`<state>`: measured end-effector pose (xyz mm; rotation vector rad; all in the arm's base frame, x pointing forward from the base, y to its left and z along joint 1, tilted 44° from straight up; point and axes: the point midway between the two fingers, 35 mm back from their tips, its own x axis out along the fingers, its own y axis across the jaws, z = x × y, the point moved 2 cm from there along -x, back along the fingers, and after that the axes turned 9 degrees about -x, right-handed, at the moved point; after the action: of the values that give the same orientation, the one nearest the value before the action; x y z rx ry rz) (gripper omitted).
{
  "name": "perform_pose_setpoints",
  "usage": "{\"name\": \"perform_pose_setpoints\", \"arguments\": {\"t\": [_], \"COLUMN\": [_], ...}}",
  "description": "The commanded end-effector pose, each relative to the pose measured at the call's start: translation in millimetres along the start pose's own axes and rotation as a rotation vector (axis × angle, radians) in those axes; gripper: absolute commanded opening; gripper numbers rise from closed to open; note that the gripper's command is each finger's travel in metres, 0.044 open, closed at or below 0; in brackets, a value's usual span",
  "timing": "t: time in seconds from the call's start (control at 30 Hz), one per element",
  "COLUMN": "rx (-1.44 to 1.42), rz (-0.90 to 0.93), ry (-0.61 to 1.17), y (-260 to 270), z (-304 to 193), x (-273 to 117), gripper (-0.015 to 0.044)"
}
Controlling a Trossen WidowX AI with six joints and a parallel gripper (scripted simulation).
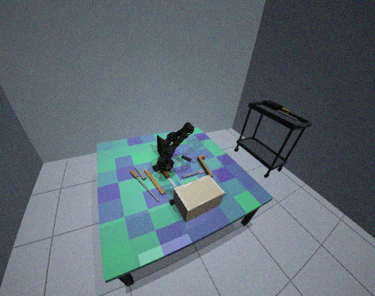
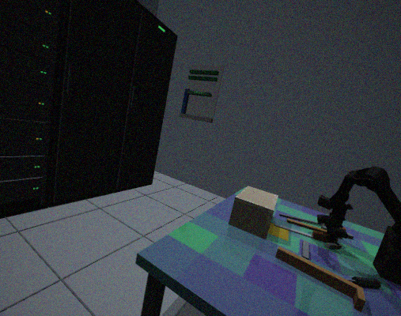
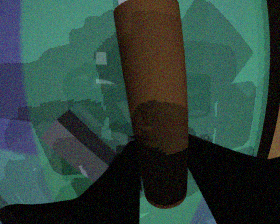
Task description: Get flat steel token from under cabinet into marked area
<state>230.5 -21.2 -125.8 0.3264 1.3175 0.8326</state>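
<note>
The cabinet, a beige box point(image 1: 199, 193) point(image 2: 251, 215), stands on the table. The token is not visible in any view. A yellow-orange patch point(image 2: 280, 233) beside the cabinet looks like the marked area; the cabinet hides it in the top view. My gripper point(image 1: 164, 170) point(image 2: 332, 236) point(image 3: 157, 141) is shut on the brown round handle of a tool, low over the table. The tool's pale, narrow blade point(image 1: 171, 181) point(image 2: 293, 227) points at the cabinet. Its far end is at the cabinet's edge; I cannot tell whether it reaches underneath.
A wooden stick point(image 1: 154, 182) and a wooden-handled rod point(image 1: 149, 190) lie on one side of the gripper. An L-shaped wooden piece point(image 1: 205, 166) point(image 2: 318, 270), a grey bar point(image 1: 191, 174) point(image 2: 305, 250) and a black-handled tool point(image 1: 186, 158) point(image 2: 367, 282) lie on the other.
</note>
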Motion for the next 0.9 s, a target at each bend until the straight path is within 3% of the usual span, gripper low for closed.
{"name": "perform_pose_setpoints", "arguments": {"t": [0.0,0.2,0.33,0.43,0.87], "rx": [0.0,0.0,-0.001,0.0,-0.001], "rz": [-0.002,-0.001,-0.001,-0.004,-0.004], "ry": [0.0,0.001,0.0,-0.001,-0.001], "y": [-1.7,-0.7,-0.8,-0.7,-0.3], "z": [-0.3,-0.5,-0.3,-0.5,-0.6], "x": [-0.8,-0.2,-0.3,-0.2,2.3], "gripper": [0.0026,0.0184,0.02,0.027,0.027]}}
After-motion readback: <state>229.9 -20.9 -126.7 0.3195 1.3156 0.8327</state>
